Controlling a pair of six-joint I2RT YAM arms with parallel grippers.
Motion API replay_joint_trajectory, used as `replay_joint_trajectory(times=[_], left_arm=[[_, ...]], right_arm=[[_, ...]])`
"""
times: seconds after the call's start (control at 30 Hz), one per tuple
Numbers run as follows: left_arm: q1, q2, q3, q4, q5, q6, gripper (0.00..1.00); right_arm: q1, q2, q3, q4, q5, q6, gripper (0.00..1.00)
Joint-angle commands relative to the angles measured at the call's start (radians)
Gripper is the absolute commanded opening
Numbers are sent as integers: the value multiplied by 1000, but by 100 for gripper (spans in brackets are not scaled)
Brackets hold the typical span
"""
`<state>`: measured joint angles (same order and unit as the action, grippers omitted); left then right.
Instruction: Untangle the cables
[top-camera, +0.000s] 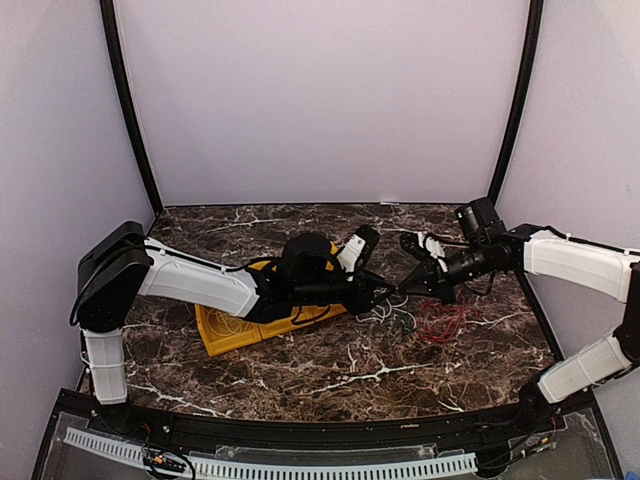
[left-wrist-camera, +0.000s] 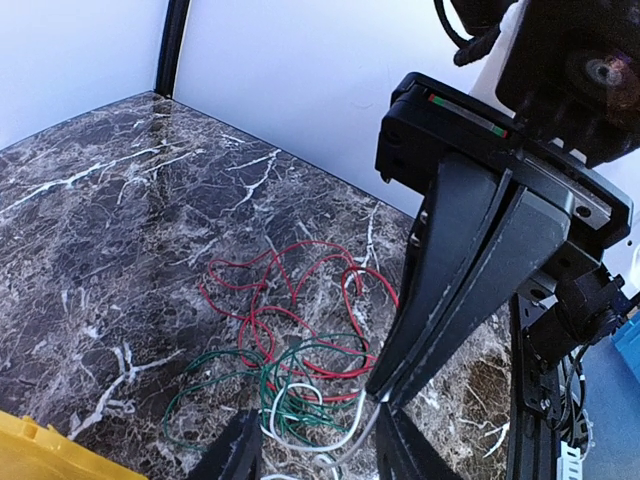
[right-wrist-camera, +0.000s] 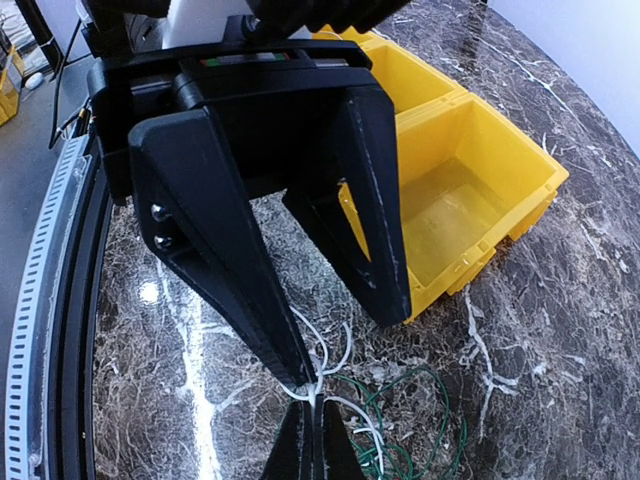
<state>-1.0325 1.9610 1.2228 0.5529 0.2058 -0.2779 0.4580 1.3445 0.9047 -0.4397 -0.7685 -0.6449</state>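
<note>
The left arm (top-camera: 200, 285) reaches from its base across a yellow bin (top-camera: 215, 338) to the middle of the dark marble table (top-camera: 330, 375). There the left gripper (top-camera: 383, 291) meets the right gripper (top-camera: 404, 291), tips nearly touching. Just below them lie the cables: a white cable (top-camera: 378, 312), seemingly a green cable (top-camera: 402, 326) beside it, and a red cable (top-camera: 440, 322) to the right.

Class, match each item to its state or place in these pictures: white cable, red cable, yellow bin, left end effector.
1 white cable
2 red cable
3 yellow bin
4 left end effector

A open
B on the table, ungripped
C pinched by the right end effector
D under the left arm

Pairs: 1-C, 2-B, 3-D, 4-A
</note>
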Motion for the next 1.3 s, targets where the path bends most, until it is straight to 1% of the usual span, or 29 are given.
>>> replay_joint_trajectory(times=[0.0,0.1,0.17,0.33,0.37,0.47,0.63,0.7,0.77,0.8,0.87,0.9,1.03,1.17,1.27], left_arm=[[-8,30,37,77,35,12,40],[-8,57,54,87,36,14,37],[-8,73,61,91,30,15,37],[-7,106,56,107,-55,-20,37],[-7,113,51,133,-63,-25,35],[-8,131,34,223,-39,-40,33],[-8,169,61,270,13,-48,34],[-8,169,45,320,23,-51,34],[-8,159,-9,434,43,-56,34],[-8,152,-58,539,47,-64,33],[-8,143,-118,654,55,-74,33],[-8,142,-132,674,56,-77,33],[-9,143,-126,652,53,-73,35],[-9,145,-90,574,-16,-61,32],[-10,160,-63,548,-48,-55,32]], right_arm=[[7,2,8,-9,-53,-12,0],[6,-1,11,-12,-58,-8,0],[4,-3,14,-14,-66,-1,0],[-11,-16,26,-35,-133,4,0],[-13,-16,29,-41,-143,3,0],[-14,-11,31,-54,-150,-3,0],[-20,-10,39,-62,-153,2,0],[-24,-15,42,-61,-157,11,0],[-30,-19,38,-50,-152,20,0],[-32,-20,34,-44,-147,24,0],[-37,-21,30,-35,-138,31,0],[-38,-20,30,-33,-135,32,0],[-39,-15,30,-30,-132,33,0],[-39,-18,30,-39,-148,27,0],[-39,-23,30,-47,-166,20,0]])
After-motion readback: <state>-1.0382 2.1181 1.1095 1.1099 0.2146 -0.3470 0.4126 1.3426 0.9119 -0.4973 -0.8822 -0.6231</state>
